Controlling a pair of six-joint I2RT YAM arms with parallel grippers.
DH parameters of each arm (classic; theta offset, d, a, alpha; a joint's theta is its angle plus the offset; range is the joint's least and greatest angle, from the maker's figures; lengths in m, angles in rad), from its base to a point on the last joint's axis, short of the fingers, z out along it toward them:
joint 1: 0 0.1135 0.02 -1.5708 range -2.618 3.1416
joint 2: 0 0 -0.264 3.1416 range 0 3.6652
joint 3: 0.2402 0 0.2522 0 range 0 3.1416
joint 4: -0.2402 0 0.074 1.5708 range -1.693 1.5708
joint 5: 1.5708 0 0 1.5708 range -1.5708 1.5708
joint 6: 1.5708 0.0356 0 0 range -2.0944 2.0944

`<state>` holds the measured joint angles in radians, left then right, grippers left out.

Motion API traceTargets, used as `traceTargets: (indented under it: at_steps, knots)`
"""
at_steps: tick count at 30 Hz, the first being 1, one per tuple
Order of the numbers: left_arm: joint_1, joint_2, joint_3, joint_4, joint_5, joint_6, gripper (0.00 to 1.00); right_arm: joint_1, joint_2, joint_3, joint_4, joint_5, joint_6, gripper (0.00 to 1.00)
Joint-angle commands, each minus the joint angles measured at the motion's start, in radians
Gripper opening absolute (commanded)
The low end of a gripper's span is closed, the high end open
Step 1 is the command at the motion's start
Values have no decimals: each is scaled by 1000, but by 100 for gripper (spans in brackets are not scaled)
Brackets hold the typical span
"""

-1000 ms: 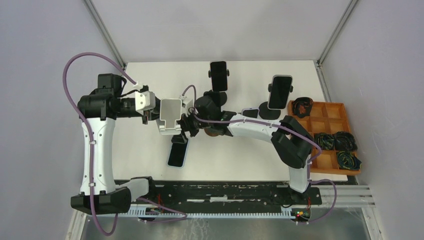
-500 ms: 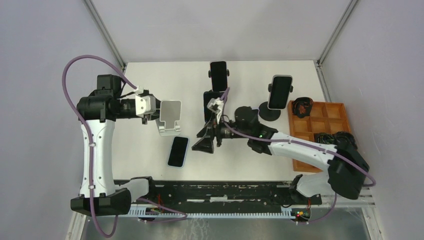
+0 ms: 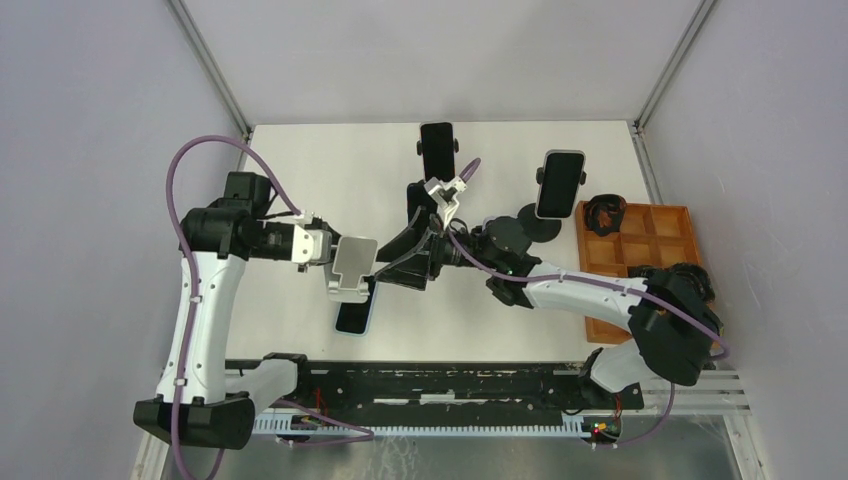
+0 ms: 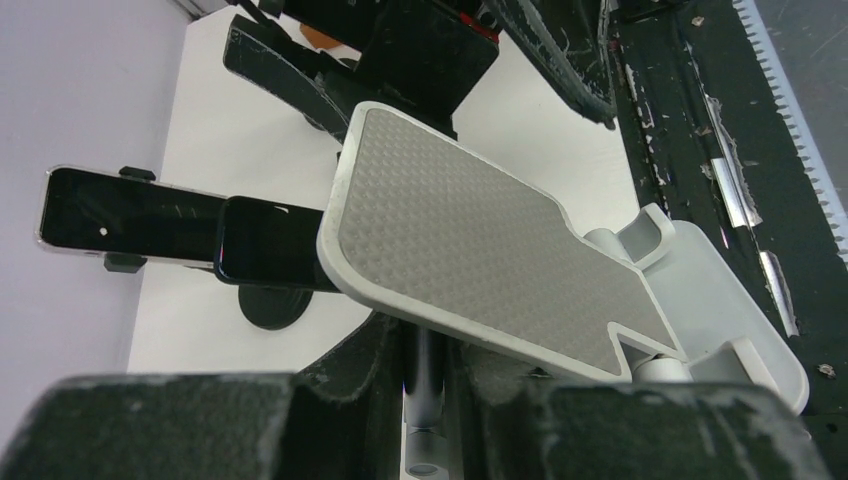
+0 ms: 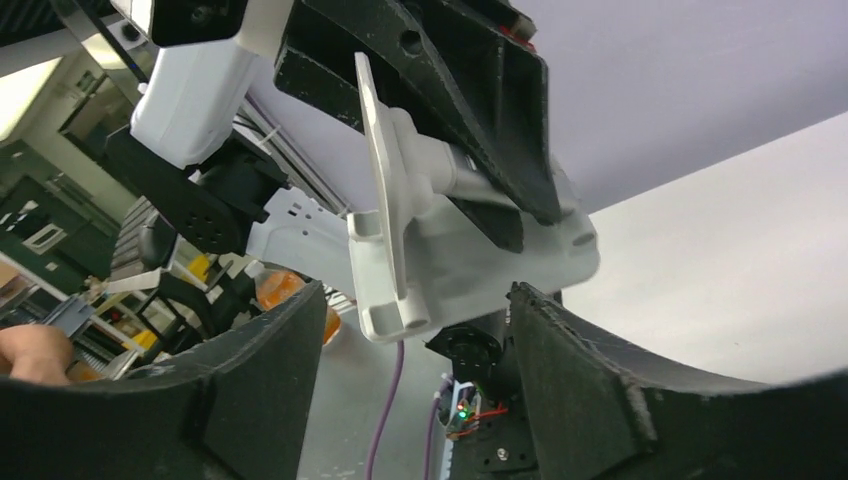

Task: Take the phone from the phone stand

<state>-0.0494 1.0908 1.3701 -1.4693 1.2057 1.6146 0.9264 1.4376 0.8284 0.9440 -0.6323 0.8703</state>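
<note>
The silver phone stand [image 3: 352,266] is off the table, with my left gripper [image 3: 325,254] shut on its post [image 4: 437,385]. Its textured back plate [image 4: 480,250] fills the left wrist view. The phone [image 3: 353,314], dark with a pale case, lies flat on the table just below the stand, its top end hidden under it. My right gripper [image 3: 396,266] is open at the stand's right side. In the right wrist view the stand [image 5: 440,255] hangs edge-on, and its lower lip sits between the two black fingers [image 5: 250,380] without touching them.
Two more phones [image 3: 437,150] [image 3: 560,183] stand on black holders at the back, and a third dark phone [image 3: 417,200] is behind my right wrist. An orange compartment tray [image 3: 640,220] with black coiled cables sits at the right edge.
My left arm has carried the stand right and toward the near edge, over the lying phone. My right gripper has swung back up to the stand, and its jaws have narrowed a little.
</note>
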Motion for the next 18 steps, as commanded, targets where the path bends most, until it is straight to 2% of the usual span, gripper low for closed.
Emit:
traceTargets:
  at_steps: [1,7,10,12,15,18]
  knots:
    - [-16,-22,-3,4,31,68,3,29,44,72,179,-33,68,70]
    - [-23,-20,-5,4,-1,67,3,61,96,98,244,-46,105,55]
    - [-24,-23,-16,4,-19,72,5,80,109,99,274,-49,105,42]
    - [-24,-22,-17,4,-30,71,7,85,121,109,274,-58,107,29]
    - [-25,-18,-14,4,-42,68,17,86,129,113,267,-66,100,6]
    - [-24,-13,-11,4,-54,50,30,77,108,101,233,-81,62,0]
